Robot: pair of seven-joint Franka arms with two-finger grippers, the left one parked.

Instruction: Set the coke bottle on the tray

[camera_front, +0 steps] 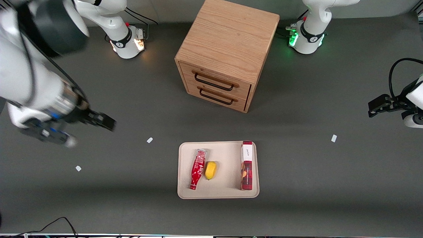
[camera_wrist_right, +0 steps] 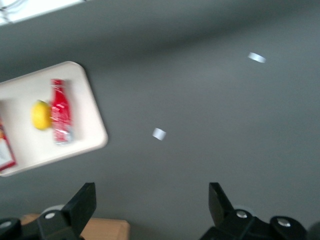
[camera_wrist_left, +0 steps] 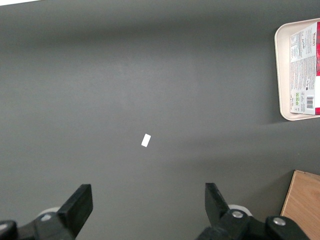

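Coke bottle (camera_front: 197, 169) lying on tray (camera_front: 218, 195), gripper (camera_front: 89, 124) fingers spread, well apart.

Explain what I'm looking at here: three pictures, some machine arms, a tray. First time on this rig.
Two robot arms stand at a dark table. The wide picture faces them; the other two come from cameras on their wrists. The working arm's gripper hangs open and empty above bare table, away from the tray. On the tray lie the coke bottle, on its side, a lemon touching it, and a red-and-white box. A wooden drawer cabinet stands farther from the front camera.
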